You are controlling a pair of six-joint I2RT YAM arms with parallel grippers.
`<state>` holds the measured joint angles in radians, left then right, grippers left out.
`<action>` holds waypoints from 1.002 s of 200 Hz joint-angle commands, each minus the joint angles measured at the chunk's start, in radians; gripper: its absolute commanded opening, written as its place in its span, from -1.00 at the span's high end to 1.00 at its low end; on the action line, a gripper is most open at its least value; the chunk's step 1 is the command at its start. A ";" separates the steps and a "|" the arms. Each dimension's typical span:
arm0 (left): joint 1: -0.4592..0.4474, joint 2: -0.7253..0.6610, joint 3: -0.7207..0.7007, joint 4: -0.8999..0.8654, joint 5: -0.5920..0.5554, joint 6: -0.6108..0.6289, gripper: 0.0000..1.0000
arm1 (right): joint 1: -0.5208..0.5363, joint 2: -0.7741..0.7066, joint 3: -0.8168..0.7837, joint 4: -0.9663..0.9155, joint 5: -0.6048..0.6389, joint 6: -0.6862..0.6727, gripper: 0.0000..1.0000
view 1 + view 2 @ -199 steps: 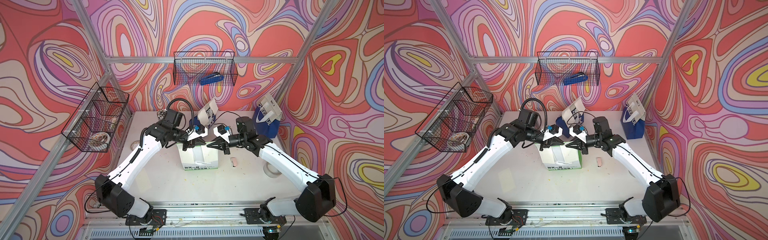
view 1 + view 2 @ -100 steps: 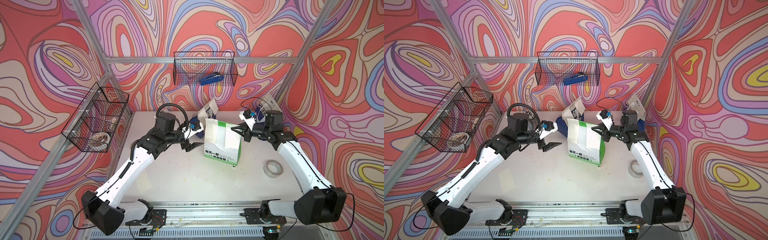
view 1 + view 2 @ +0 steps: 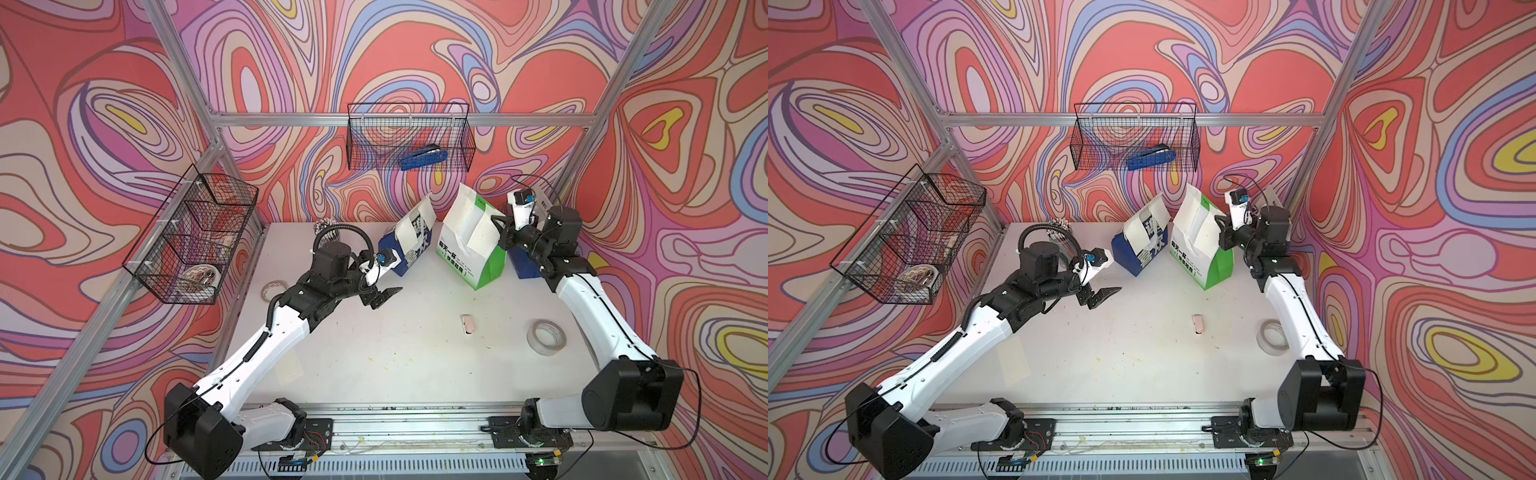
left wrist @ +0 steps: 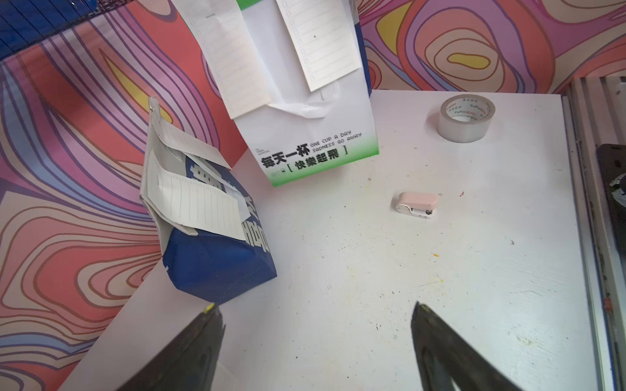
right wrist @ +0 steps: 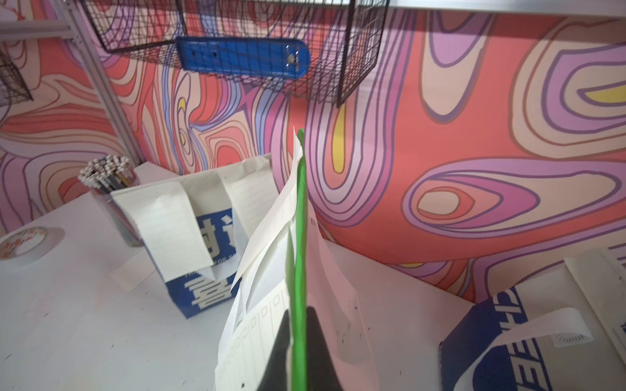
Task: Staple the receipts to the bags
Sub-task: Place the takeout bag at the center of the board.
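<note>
Grips the top edge of the green-and-white paper carrier bag (image 3: 471, 253) in the right pincer (image 5: 298, 315), with both fingers pressed together on the green rim. Holds that bag at about one o'clock just above the white counter (image 3: 395, 374), slightly tilted, with two white lined receipt slips (image 4: 321, 44) hanging down its white face.

Hangs the left pincer (image 3: 384, 293) high over the counter, just off the middle toward ten o'clock, with fingers spread wide apart and clasping nothing.

At twelve o'clock, just beside the green-and-white one, leans the blue-and-white paper bag with big Chinese characters (image 3: 409, 249), with more lined slips (image 4: 200, 203) draped over its top and front. At two o'clock, behind the right arm and only partly seen, sits the blue-and-white paper bag with white block letters (image 5: 474, 338), a white strap curling over it. At eight o'clock, flat beside the left arm, lies a loose receipt slip (image 3: 291, 368).

Toward three o'clock from the middle lies a small pink stapler (image 3: 467, 324) on its own. Further out near the same edge sits a roll of grey tape (image 3: 545, 337). Above the counter, on the back wall, holds a blue stapler (image 3: 424, 158) in a black wire basket (image 3: 374, 137).
</note>
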<state>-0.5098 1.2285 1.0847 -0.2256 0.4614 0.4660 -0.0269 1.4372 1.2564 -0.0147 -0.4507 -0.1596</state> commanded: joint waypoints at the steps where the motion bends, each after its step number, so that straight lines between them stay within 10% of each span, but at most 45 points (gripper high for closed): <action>1: 0.002 -0.007 -0.025 0.035 -0.034 -0.014 -0.78 | 0.000 0.076 -0.006 0.257 0.072 0.089 1.00; 84: 0.002 -0.001 -0.127 0.085 -0.057 -0.053 -0.78 | 0.017 0.382 0.039 0.491 0.082 0.142 1.00; 120: 0.002 -0.006 -0.137 0.084 -0.054 -0.064 -0.78 | 0.017 0.341 0.020 0.375 0.180 0.071 0.19; 200: 0.001 0.006 -0.147 0.107 -0.031 -0.092 -0.78 | -0.027 0.060 0.011 -0.062 0.371 0.076 -0.19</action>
<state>-0.5098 1.2285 0.9531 -0.1562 0.4103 0.3981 -0.0219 1.5715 1.2575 0.0841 -0.1440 -0.0956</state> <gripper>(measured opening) 0.892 0.557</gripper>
